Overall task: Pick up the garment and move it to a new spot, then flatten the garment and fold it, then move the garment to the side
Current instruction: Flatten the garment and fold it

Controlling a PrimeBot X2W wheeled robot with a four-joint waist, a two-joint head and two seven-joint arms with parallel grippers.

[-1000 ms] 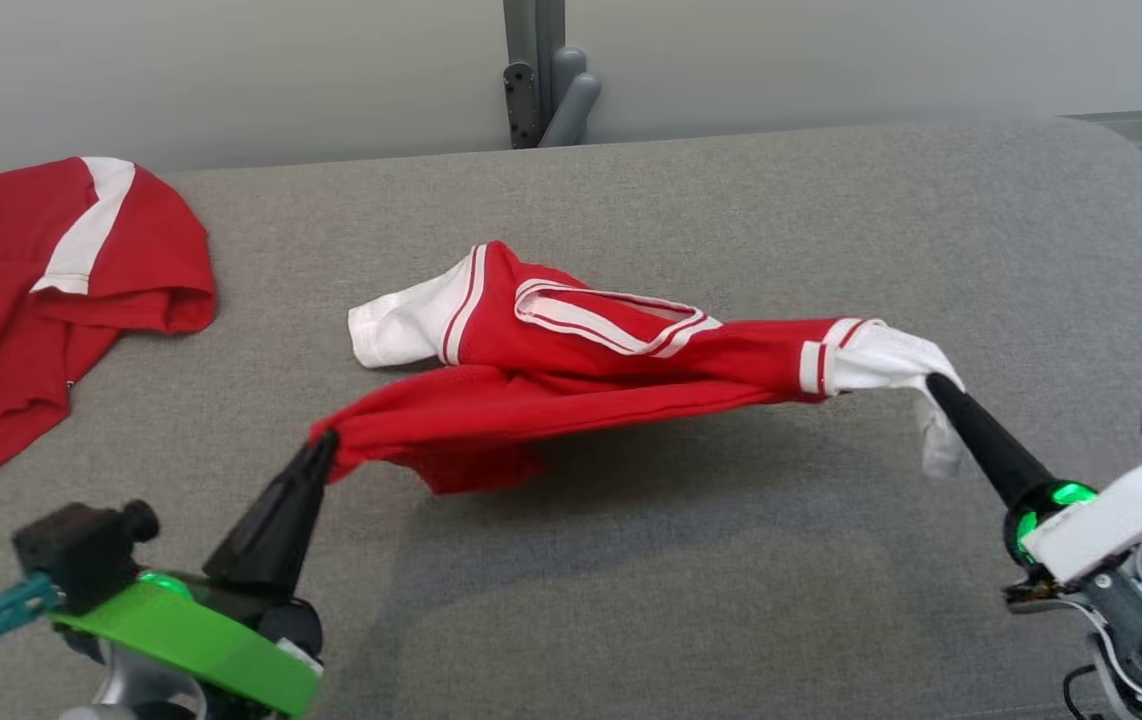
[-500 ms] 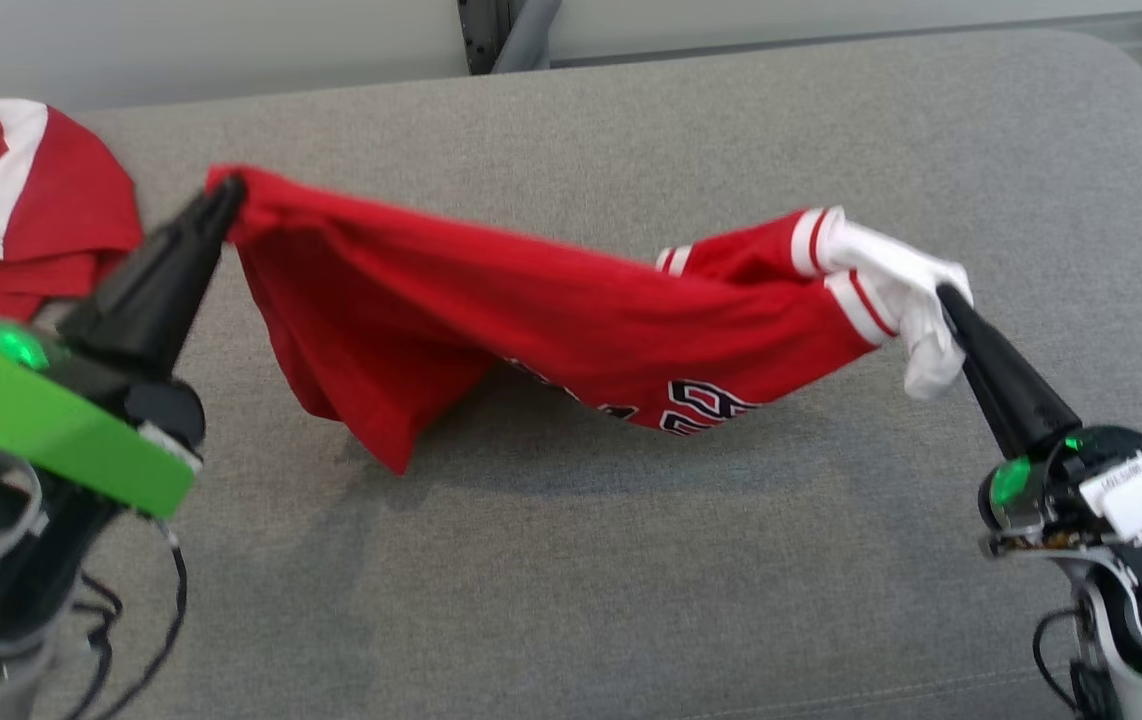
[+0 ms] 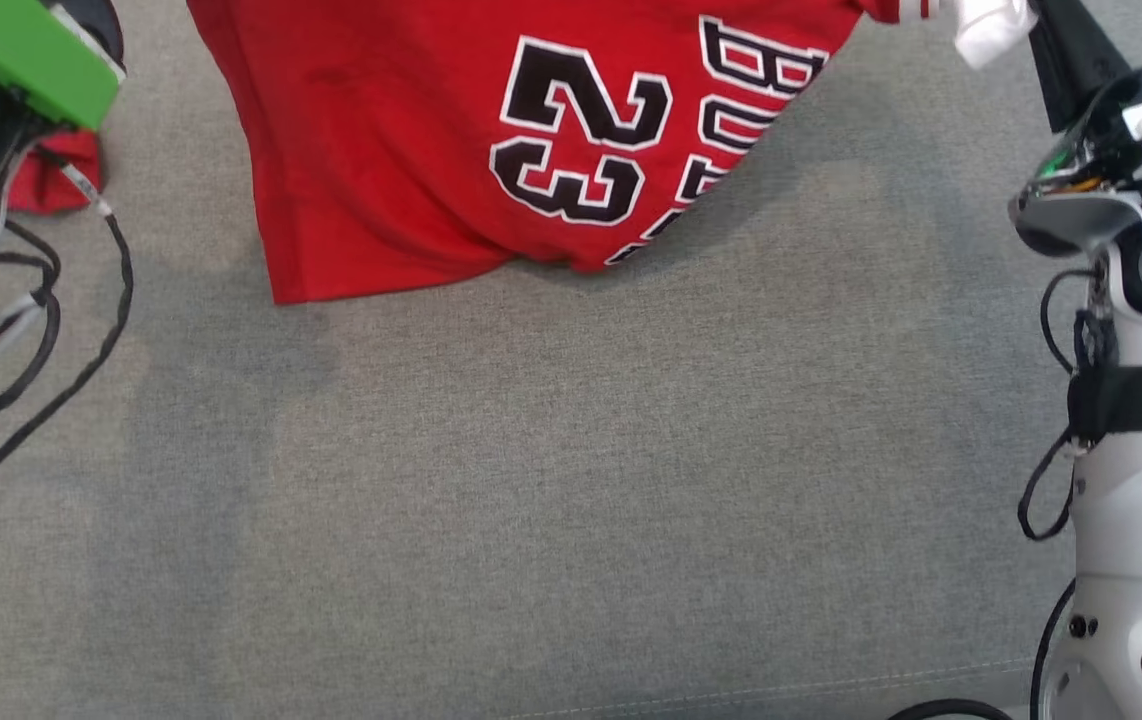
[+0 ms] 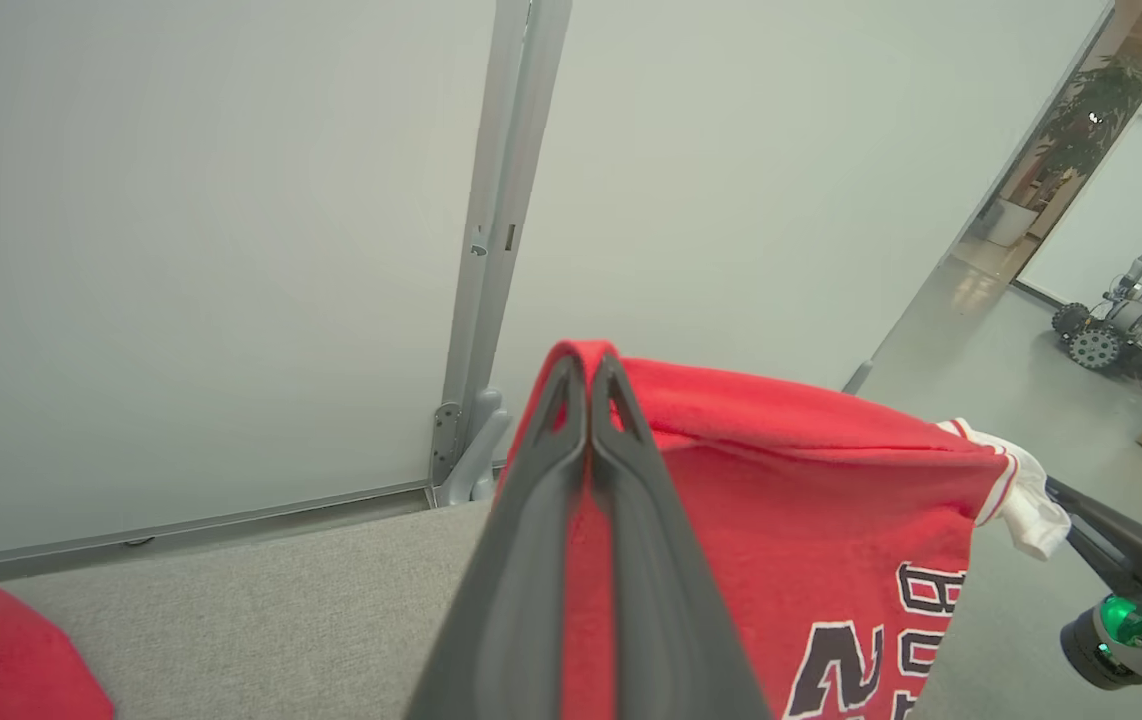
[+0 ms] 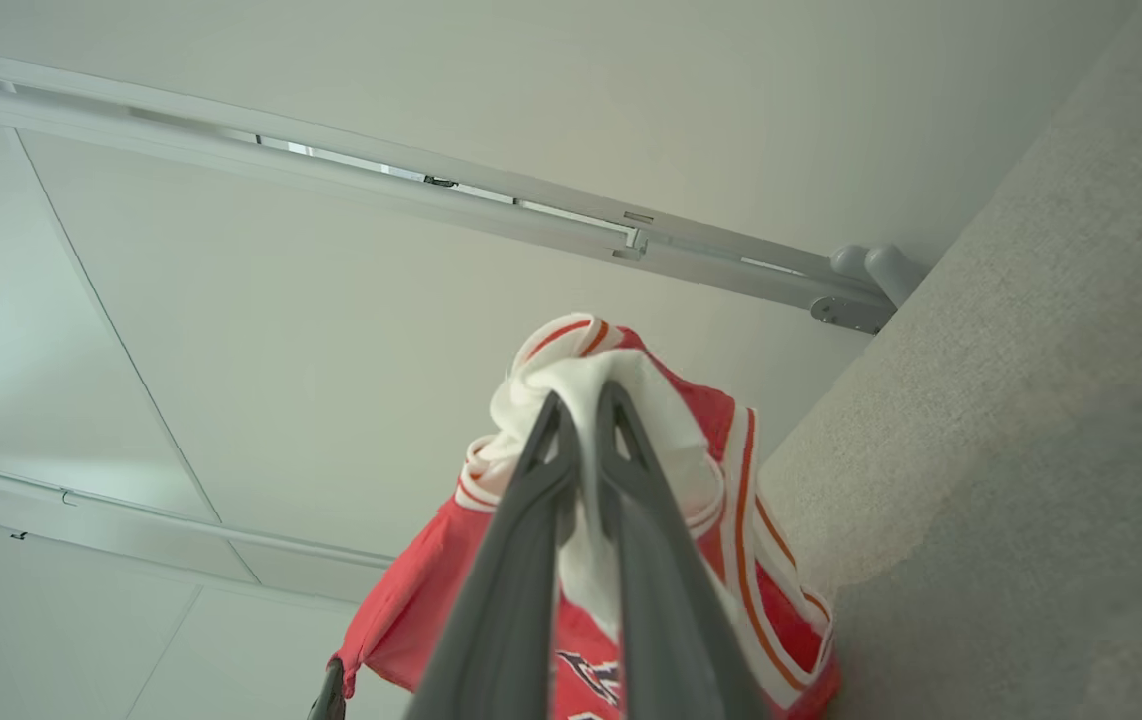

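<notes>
1. The garment (image 3: 411, 150), a red jersey with white sleeve ends, is hanging as an open sheet over the grey cushioned surface (image 3: 571, 500). Its black "23" and lettering are facing the head camera. Whether the lower hem is brushing the surface, I cannot tell.
2. A second ago it was sagging low over the surface in a bunched rope. Now it is being held high and is spreading under its own weight. The head view has swung too, so part of that shift is the camera's.
3. The left gripper (image 4: 589, 365) is staying pinched shut on a red edge of the cloth, which is folding over its tips.
4. The right gripper (image 5: 581, 400) is staying clamped on the white sleeve end, which is bunching around its fingers.
5. By my reading, the pick-up is done and the carry to a new spot is under way. The opened cloth is helping the flattening to come, though it is hanging skewed between an edge and a sleeve.
6. Another red garment (image 3: 56, 185) is lying beside the left arm, apart from the held one.
</notes>
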